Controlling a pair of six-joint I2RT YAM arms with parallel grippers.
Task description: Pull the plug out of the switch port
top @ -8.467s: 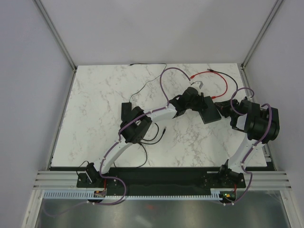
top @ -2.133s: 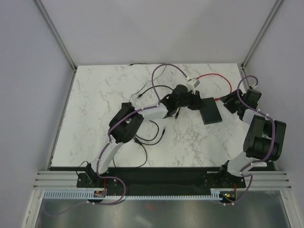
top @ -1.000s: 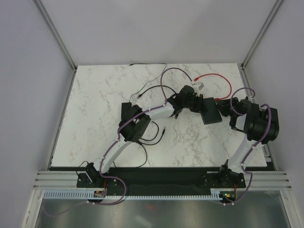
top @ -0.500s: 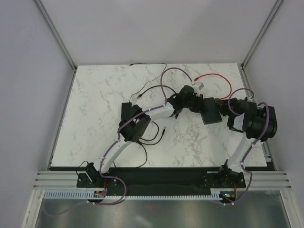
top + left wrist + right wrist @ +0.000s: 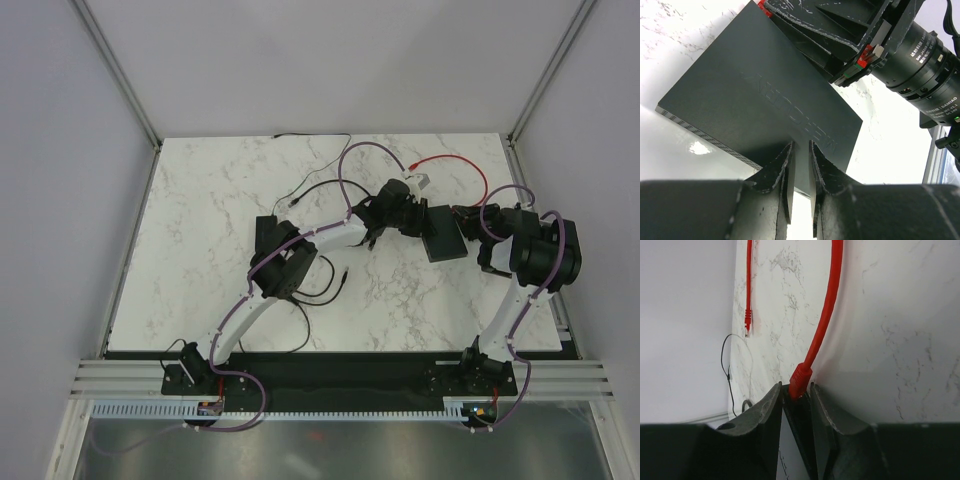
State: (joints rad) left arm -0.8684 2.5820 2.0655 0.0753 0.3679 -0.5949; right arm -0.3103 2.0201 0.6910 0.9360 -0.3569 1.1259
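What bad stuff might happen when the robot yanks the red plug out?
The left gripper only rests on top of the black box, so the box might twist or slide along. The right gripper is still open around the red plug, so it may slip off.
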